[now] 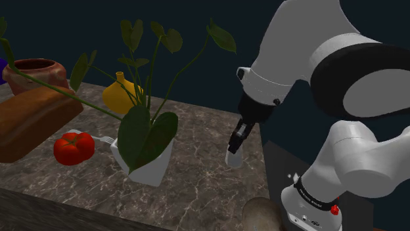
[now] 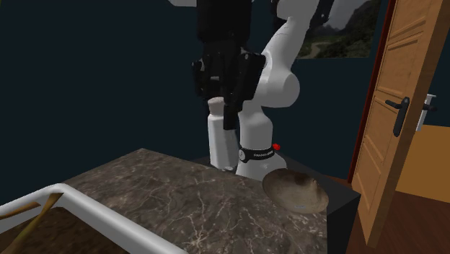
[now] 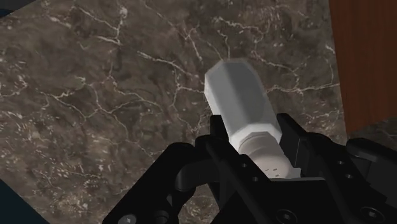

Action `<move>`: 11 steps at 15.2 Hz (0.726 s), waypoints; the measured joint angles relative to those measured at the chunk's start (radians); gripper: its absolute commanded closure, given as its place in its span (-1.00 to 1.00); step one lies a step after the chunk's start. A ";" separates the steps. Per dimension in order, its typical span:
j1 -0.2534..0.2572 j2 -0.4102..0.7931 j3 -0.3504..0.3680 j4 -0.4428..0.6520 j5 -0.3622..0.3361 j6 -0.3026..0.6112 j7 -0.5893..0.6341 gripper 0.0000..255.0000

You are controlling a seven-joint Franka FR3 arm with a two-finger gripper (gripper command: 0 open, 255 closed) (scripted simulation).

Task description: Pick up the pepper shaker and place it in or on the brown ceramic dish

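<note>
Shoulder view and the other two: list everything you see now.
shaker: one, white, over the table, clasped in the gripper
dish: one, grey-brown, table edge by the stand
planter: one, white, leafy green plant, mid-table
vegetable: one, red, beside the planter
loaf: one, brown, shoulder view's left
gourd: one, yellow, behind the plant
bowl: one, reddish-brown, behind the loaf
table: one, dark marble
door: one, brown, second exterior view's right
arm: one, white
gripper: one, black, shut on the shaker

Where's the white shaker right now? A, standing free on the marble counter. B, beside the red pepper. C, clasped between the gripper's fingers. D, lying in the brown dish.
C: the gripper clasps the white shaker near its cap, and the brown dish holds nothing.
</note>
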 measured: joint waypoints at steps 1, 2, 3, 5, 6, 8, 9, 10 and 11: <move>0.018 -0.045 0.002 -0.017 0.010 -0.027 0.013 1.00; 0.034 -0.074 0.011 -0.030 0.021 -0.042 0.028 1.00; 0.053 -0.108 0.022 -0.040 0.034 -0.064 0.048 1.00; 0.091 -0.182 0.037 -0.058 0.056 -0.118 0.085 1.00; 0.110 -0.219 0.044 -0.066 0.068 -0.145 0.105 1.00; 0.150 -0.278 0.070 -0.077 0.096 -0.189 0.150 1.00; 0.173 -0.314 0.082 -0.081 0.110 -0.219 0.175 1.00; 0.193 -0.347 0.090 -0.086 0.122 -0.245 0.197 1.00; 0.218 -0.378 0.109 -0.077 0.140 -0.281 0.231 1.00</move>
